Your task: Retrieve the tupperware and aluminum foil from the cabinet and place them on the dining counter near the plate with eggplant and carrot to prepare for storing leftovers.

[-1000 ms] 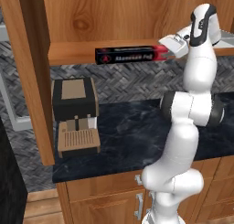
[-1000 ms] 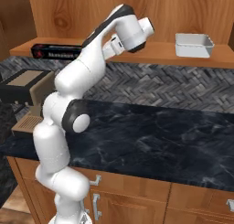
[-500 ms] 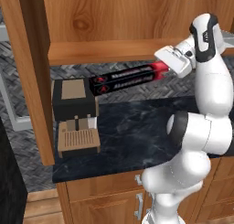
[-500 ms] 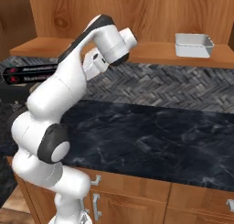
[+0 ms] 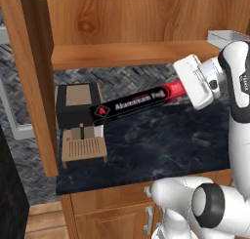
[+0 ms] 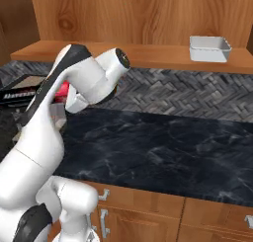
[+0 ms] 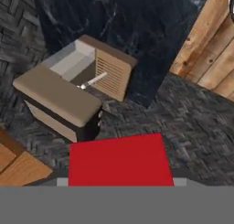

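The aluminum foil [image 5: 132,103], a long black box with a red end, hangs tilted in the air below the cabinet shelf [image 5: 127,55]. My gripper [image 5: 181,90] is shut on its red end. In the hand view that red end [image 7: 119,159] lies right before the camera and hides the fingertips. From the right base view my arm covers the middle of the foil box [image 6: 20,94]. The tupperware [image 6: 210,48], a pale grey tray, stands on the cabinet shelf [image 6: 148,56] to the right; its corner [image 5: 222,37] peeks out behind my arm. The dining counter and the plate with eggplant and carrot are out of view.
A black and tan coffee machine [image 5: 78,121] stands on the narrow black marble counter [image 5: 156,140], just under the foil's black end. Grey herringbone tile [image 6: 188,95] backs this counter. A wooden side panel [image 5: 34,77] closes the left. Wooden drawers [image 6: 148,216] lie below.
The foil box has come off the cabinet shelf, held at its red end. It has moved down and out, and now hangs tilted over the counter beside the coffee machine.
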Available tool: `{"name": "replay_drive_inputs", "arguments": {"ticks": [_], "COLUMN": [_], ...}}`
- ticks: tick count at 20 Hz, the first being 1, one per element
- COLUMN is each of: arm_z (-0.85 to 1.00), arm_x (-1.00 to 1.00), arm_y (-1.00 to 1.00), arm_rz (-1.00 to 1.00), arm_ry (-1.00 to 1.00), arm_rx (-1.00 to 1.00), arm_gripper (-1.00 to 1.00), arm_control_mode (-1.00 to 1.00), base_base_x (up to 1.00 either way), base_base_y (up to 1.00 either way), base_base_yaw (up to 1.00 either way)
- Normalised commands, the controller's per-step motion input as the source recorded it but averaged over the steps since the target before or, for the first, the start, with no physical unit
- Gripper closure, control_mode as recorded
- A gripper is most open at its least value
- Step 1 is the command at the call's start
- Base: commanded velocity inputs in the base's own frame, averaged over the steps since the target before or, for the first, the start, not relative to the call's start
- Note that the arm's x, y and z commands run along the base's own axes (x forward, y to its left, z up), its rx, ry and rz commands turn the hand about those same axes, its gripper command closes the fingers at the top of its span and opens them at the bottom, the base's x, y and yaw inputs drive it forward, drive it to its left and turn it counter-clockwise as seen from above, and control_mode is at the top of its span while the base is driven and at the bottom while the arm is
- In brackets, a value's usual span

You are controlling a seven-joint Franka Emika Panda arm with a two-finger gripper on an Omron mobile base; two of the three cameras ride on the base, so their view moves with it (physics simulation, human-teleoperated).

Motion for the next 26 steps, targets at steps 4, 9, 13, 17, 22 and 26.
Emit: {"name": "replay_drive_inputs", "arguments": {"ticks": [4, 9, 13, 17, 22, 26], "arm_z": [0.0, 0.0, 0.0, 0.0, 0.0, 0.0], "arm_x": [-0.89, -0.41, 0.0, 0.03, 0.0, 0.0], "arm_y": [-0.03, -0.27, -0.18, 0.0, 0.0, 0.0], "arm_rz": [-0.65, -0.54, -0.1, 0.0, 0.0, 0.0], "arm_ry": [-0.16, -0.08, -0.03, 0.0, 0.0, 0.0], "arm_rx": [0.02, 0.03, 0.05, 0.01, 0.0, 0.0], "arm_gripper": [1.0, 1.0, 1.0, 1.0, 1.0, 1.0], "arm_control_mode": [-1.0, -1.0, -1.0, 1.0, 1.0, 1.0], "base_base_x": [0.0, 0.0, 0.0, 0.0, -0.93, -1.0], "base_base_y": [0.0, 0.0, 0.0, 0.0, 0.0, -0.15], "base_base_yaw": [0.0, 0.0, 0.0, 0.0, 0.01, -0.13]}}
